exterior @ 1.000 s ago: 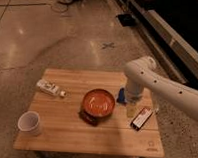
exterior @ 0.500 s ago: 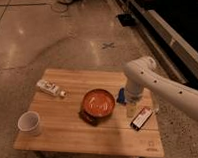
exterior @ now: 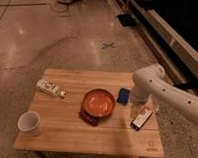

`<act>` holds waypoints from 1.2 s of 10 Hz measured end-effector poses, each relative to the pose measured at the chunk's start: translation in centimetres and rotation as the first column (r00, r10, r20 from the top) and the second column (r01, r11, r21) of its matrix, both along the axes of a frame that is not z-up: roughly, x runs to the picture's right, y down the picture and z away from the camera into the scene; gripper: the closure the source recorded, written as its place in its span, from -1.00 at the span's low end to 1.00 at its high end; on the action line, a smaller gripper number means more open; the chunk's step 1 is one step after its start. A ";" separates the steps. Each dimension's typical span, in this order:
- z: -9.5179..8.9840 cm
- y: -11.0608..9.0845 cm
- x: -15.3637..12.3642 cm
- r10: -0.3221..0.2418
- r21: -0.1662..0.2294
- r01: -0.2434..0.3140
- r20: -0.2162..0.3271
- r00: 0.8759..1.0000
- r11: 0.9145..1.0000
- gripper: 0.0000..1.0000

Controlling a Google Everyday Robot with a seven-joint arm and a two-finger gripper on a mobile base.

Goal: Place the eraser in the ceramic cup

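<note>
- Here, on the wooden tabletop (exterior: pixel 89 138), your robot's white arm (exterior: pixel 167 92) reaches in from the right and bends down over the right-hand side.
- The gripper (exterior: pixel 140 103) hangs at the arm's lower end, well above the tabletop, between the small blue block (exterior: pixel 123 95) and the eraser (exterior: pixel 142 118). You cannot tell how wide it stands, nor whether it has hold of anything.
- The eraser lies flat and slantwise close to the right edge, its near end pointing to the front and its far end up by the gripper. Whether the two touch cannot be made out.
- The ceramic cup (exterior: pixel 30 123) stands upright near the front-left corner, close to both edges and well apart from the eraser.
- The orange-red bowl (exterior: pixel 98 102) sits about mid-table, between cup and eraser, with the blue block just beside its right rim.
- A white elongated item (exterior: pixel 49 88) lies near the left edge, toward the back.
- A strip of bare wood runs along the front edge from the cup to below the eraser, passing in front of the bowl. A second bare band runs along the back edge.
- Polished floor (exterior: pixel 69 37) surrounds the tabletop on the left and behind.
</note>
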State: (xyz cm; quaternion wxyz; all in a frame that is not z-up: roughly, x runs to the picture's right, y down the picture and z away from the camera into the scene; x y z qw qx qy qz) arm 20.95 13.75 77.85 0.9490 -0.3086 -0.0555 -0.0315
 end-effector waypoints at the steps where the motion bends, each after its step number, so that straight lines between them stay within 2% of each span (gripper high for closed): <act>1: 0.3 0.6 0.8 -0.014 0.009 0.014 0.016 1.000 1.000 -0.30; 4: 1.5 2.7 2.4 -0.088 0.048 0.085 0.081 0.993 0.995 -0.30; 5: 1.8 3.0 2.6 -0.116 0.065 0.110 0.101 0.988 0.992 -0.30; 6: 2.4 3.1 2.4 -0.160 0.092 0.148 0.138 0.977 0.985 -0.30; 8: 3.5 3.4 2.0 -0.247 0.133 0.224 0.200 0.948 0.965 -0.30; 9: 3.9 3.8 2.0 -0.297 0.149 0.268 0.231 0.926 0.952 -0.30; 11: 4.3 4.6 2.8 -0.366 0.153 0.335 0.272 0.890 0.930 -0.30; 12: 4.5 4.9 3.7 -0.386 0.150 0.357 0.277 0.880 0.922 -0.30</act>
